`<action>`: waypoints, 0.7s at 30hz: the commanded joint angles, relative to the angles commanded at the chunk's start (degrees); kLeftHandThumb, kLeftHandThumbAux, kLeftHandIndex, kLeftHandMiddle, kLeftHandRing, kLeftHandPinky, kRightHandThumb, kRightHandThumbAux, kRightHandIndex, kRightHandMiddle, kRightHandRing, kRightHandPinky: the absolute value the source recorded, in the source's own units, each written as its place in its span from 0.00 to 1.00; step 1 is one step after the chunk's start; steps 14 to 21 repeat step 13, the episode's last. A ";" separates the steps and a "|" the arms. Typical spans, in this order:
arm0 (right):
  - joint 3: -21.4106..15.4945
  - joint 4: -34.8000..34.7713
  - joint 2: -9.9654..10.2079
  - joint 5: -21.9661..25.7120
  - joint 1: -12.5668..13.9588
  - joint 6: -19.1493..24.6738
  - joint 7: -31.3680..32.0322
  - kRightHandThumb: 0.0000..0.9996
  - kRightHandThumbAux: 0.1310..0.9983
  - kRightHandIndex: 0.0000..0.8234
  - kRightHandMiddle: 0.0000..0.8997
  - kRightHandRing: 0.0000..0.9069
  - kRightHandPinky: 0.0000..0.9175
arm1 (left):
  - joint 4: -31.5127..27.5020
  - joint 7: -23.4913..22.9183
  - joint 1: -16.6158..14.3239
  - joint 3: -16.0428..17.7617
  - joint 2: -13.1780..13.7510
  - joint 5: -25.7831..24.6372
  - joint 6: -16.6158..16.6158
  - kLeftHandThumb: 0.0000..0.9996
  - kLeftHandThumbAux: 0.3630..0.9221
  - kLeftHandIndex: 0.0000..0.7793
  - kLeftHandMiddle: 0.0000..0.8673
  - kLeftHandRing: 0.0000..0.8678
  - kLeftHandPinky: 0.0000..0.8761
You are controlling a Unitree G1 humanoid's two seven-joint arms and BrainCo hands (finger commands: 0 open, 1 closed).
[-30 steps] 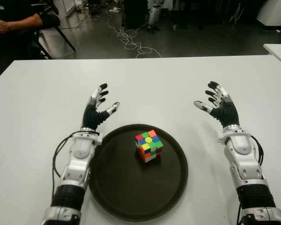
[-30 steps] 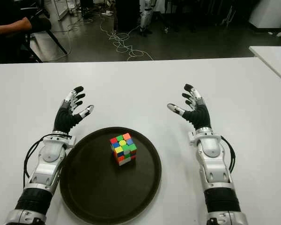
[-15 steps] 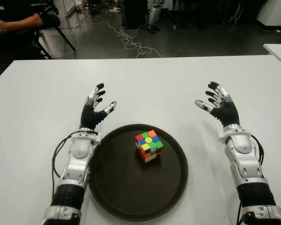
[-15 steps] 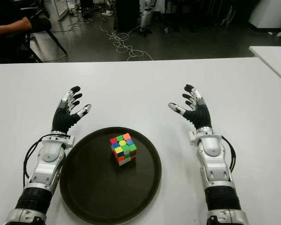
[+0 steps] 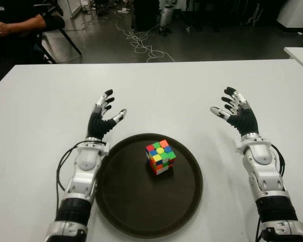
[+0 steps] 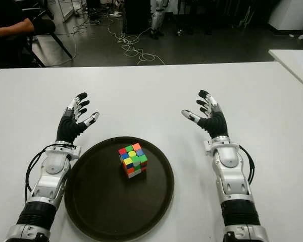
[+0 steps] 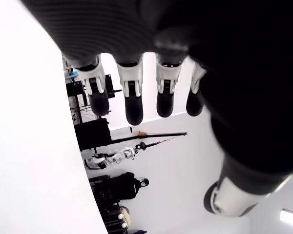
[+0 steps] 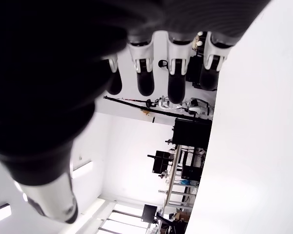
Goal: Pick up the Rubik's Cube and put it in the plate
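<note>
Cube (image 5: 160, 156) sits in the plate (image 5: 126, 212), a bit past its centre, upright, touching neither hand. Plate lies on the white table (image 5: 166, 91), near edge, between the two arms.

Left hand (image 5: 102, 119) shows just beyond the plate's left rim, fingers spread, palm inward, holding nothing. Right hand (image 5: 236, 114) shows well right of the plate, same pose, fingers splayed & empty.

Eye views give the whole layout: cube, plate, both arms, plus cables (image 5: 141, 43) on the floor past the table and a person's arm (image 5: 17, 22) at far left. A 2nd table corner (image 5: 300, 53) shows at the right.

Wrist views add none of that, no cube or plate in them. Left wrist cam: fingers (image 7: 133, 95) straight, thumb apart, nothing in the palm, only table & room bkgd. Right wrist cam: fingers (image 8: 145, 70) extended too, nothing held.
</note>
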 joint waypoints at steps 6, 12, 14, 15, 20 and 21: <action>0.03 0.16 0.10 -0.04 -0.04 -0.13 -0.01 0.14 0.73 0.05 0.14 0.14 0.15 | -0.30 -0.38 0.21 0.03 -0.02 -0.33 0.31 0.08 0.66 0.09 0.12 0.09 0.08; -0.02 -0.08 0.08 0.04 -0.17 0.44 0.01 0.15 0.73 0.06 0.14 0.14 0.15 | -0.63 -0.33 0.26 0.15 -0.13 -0.27 0.52 0.08 0.66 0.11 0.13 0.10 0.08; -0.01 -0.04 0.10 0.03 -0.16 0.44 0.02 0.15 0.73 0.06 0.14 0.14 0.15 | -0.60 -0.29 0.29 0.15 -0.12 -0.20 0.43 0.08 0.66 0.11 0.13 0.10 0.08; -0.01 -0.04 0.10 0.03 -0.16 0.44 0.02 0.15 0.73 0.06 0.14 0.14 0.15 | -0.60 -0.29 0.29 0.15 -0.12 -0.20 0.43 0.08 0.66 0.11 0.13 0.10 0.08; -0.01 -0.04 0.10 0.03 -0.16 0.44 0.02 0.15 0.73 0.06 0.14 0.14 0.15 | -0.60 -0.29 0.29 0.15 -0.12 -0.20 0.43 0.08 0.66 0.11 0.13 0.10 0.08; -0.01 -0.04 0.10 0.03 -0.16 0.44 0.02 0.15 0.73 0.06 0.14 0.14 0.15 | -0.60 -0.29 0.29 0.15 -0.12 -0.20 0.43 0.08 0.66 0.11 0.13 0.10 0.08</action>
